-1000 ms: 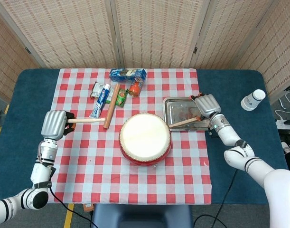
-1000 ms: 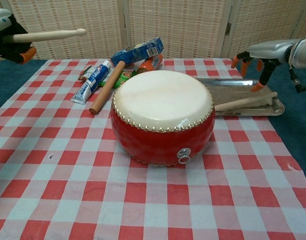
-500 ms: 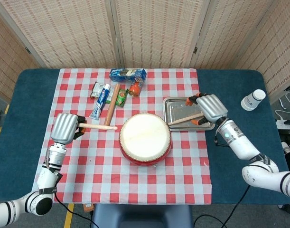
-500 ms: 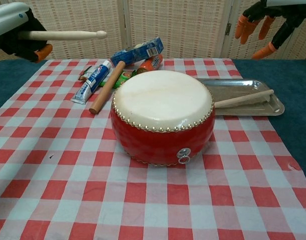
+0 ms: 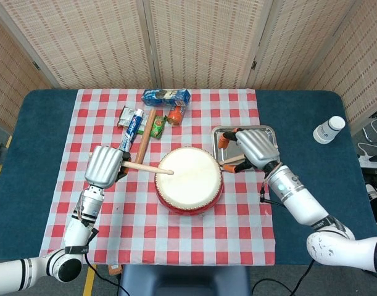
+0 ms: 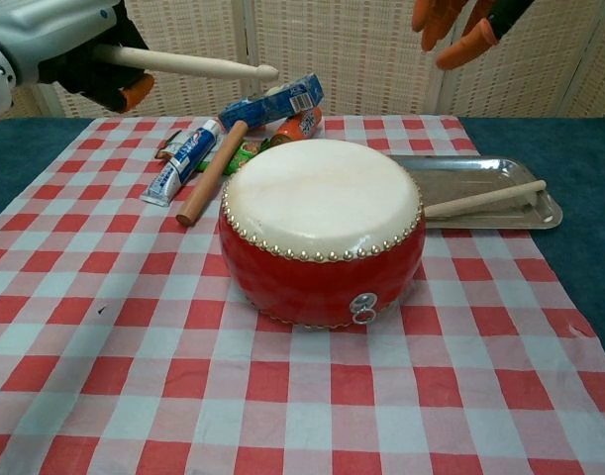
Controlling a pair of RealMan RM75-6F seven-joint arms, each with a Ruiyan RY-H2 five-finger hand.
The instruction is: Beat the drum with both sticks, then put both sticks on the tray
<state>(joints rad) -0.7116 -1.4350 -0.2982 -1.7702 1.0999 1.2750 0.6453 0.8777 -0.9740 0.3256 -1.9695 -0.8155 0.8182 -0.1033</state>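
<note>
A red drum [image 5: 188,180] [image 6: 322,230] with a cream skin stands mid-table. My left hand [image 5: 105,164] [image 6: 79,45] grips one wooden stick [image 5: 148,167] [image 6: 188,63], raised level, its tip over the drum's left edge. The other stick [image 6: 483,198] [image 5: 232,160] lies on the metal tray [image 6: 545,205] [image 5: 269,130] right of the drum, its near end against the drum. My right hand [image 5: 255,145] [image 6: 458,22] hovers above the tray and that stick, fingers spread, holding nothing.
Behind the drum lie a toothpaste tube [image 5: 130,128], a wooden rolling pin [image 5: 145,136], a blue box [image 5: 166,96], an orange bottle [image 5: 174,115] and a green packet [image 5: 157,126]. A white cup [image 5: 329,129] stands at the far right on the blue table.
My left hand carried its stick rightward until the tip reached over the drum. My right hand rose off the tray and drifted left toward the drum, leaving the second stick lying there.
</note>
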